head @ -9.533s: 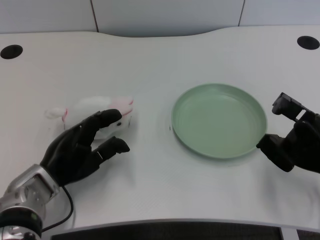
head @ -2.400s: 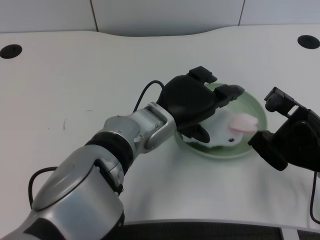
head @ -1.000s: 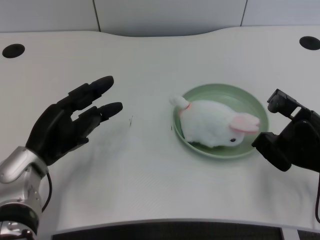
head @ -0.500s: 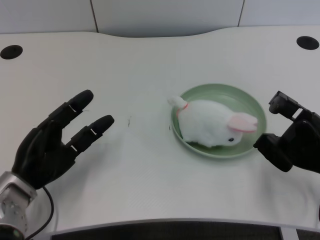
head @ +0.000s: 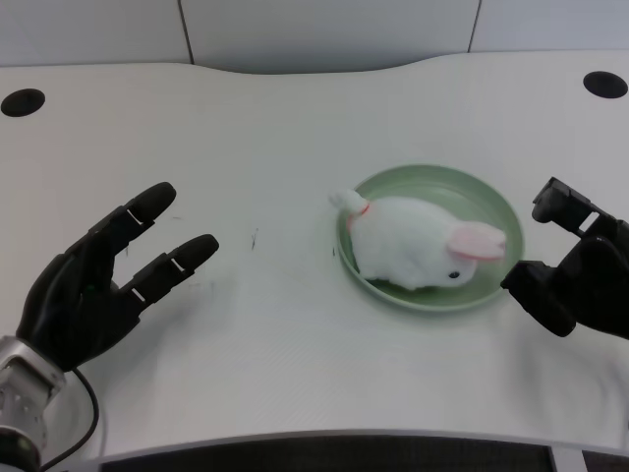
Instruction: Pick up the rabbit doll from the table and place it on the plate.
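The white table fills the view, with a dark round hole at its far left corner and another at its far right. The left hand sits at the near left, well apart from everything else, its fingers spread wide and holding nothing. To the right of centre lies the green plate, and the rabbit doll rests on its near half, tail end toward the left rim, pink ear and head toward the right.

The rabbit looks like a plush toy, so it is probably light, soft and squashy, not slippery and in no way fragile. If it had to be taken up again, a loose wrap round the plump middle of the body would likely hold best; the ear or tail would just flop.

No brand, label or writing can be made out anywhere.
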`<state>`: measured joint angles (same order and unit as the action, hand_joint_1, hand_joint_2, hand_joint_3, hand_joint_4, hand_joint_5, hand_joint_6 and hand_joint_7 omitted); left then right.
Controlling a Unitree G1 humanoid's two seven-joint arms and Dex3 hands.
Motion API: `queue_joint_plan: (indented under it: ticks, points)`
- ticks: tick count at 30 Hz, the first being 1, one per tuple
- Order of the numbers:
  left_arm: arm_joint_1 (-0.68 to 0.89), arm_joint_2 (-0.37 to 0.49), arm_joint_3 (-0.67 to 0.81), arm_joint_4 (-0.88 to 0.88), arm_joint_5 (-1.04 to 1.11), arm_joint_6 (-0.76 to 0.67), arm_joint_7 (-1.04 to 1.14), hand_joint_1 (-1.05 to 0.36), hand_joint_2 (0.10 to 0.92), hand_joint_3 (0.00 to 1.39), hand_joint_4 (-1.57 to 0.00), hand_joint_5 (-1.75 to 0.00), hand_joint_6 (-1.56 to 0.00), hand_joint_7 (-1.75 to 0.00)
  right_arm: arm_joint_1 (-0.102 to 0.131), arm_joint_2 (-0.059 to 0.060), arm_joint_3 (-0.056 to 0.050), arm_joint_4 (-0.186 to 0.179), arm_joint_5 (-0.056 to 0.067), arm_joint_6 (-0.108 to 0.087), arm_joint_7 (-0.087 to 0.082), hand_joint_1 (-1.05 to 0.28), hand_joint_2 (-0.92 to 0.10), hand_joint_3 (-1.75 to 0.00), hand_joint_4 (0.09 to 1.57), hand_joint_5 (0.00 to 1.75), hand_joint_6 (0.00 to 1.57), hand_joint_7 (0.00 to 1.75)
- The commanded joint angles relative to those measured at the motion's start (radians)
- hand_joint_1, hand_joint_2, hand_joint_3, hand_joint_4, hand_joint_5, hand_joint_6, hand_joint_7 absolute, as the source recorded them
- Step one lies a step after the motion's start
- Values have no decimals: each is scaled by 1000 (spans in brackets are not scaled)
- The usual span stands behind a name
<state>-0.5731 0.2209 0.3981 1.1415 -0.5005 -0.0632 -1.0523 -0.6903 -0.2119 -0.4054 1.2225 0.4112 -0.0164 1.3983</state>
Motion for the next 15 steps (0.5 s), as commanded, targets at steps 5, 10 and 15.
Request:
queue_joint_plan:
  ticks: [5, 10, 15]
  points:
    - [-16, 25, -6, 24, 38, 35, -4, -815, 921, 266, -630, -379, -571, -83, 1, -19, 1, 8, -2, 10, 8, -664, -916, -50, 1069, 1746, 835, 1746]
    - [-22, 27, -5, 28, 44, 42, -4, -800, 921, 229, -694, -498, -686, -80, 1, -15, -1, 8, -2, -2, 0, -667, -918, -41, 1076, 1746, 848, 1746]
    - [-19, 27, -6, 20, 56, 32, 3, -784, 921, 243, -623, -879, -835, -45, 2, -14, -2, 7, -1, -2, 3, -666, -920, -51, 1077, 1746, 847, 1746]
